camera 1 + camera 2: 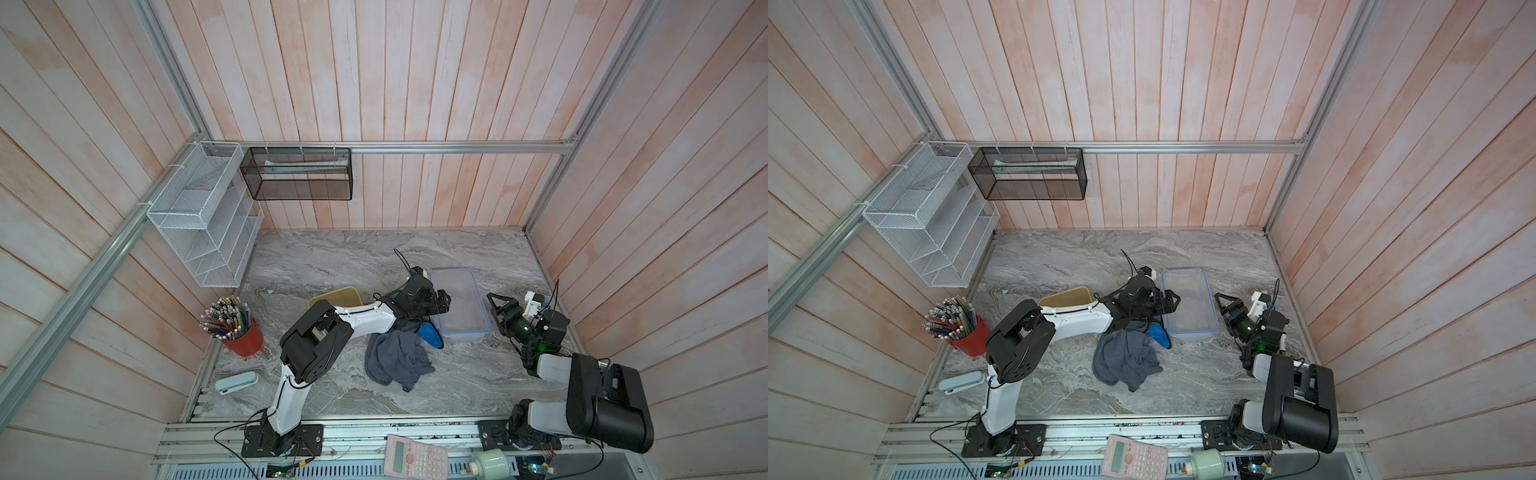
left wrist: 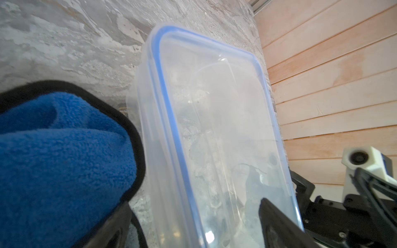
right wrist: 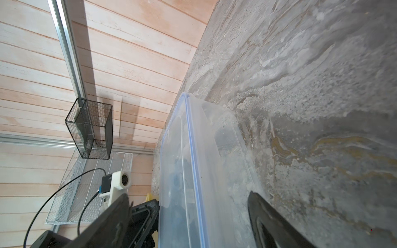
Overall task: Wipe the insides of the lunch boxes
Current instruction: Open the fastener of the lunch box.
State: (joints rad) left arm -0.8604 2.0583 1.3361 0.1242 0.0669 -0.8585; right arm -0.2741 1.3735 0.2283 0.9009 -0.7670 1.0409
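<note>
Two lunch boxes on marble table [image 1: 332,257]. Clear lunch box [image 1: 459,305], blue-rimmed, no lid on, lies betw. both grippers. Left gripper [image 1: 441,301] at one long side, jaws spread, nothing pinched. Right gripper [image 1: 495,302] just beside opp. long side, jaws also wide apart (contact w/ box: can't tell). Yellow lunch box [image 1: 334,296] further left, partly hidden behind left arm [image 1: 365,318]. Blue cloth [image 1: 429,334] below left gripper, just beside clear box corner; grey cloth [image 1: 397,359] next to it.
</note>
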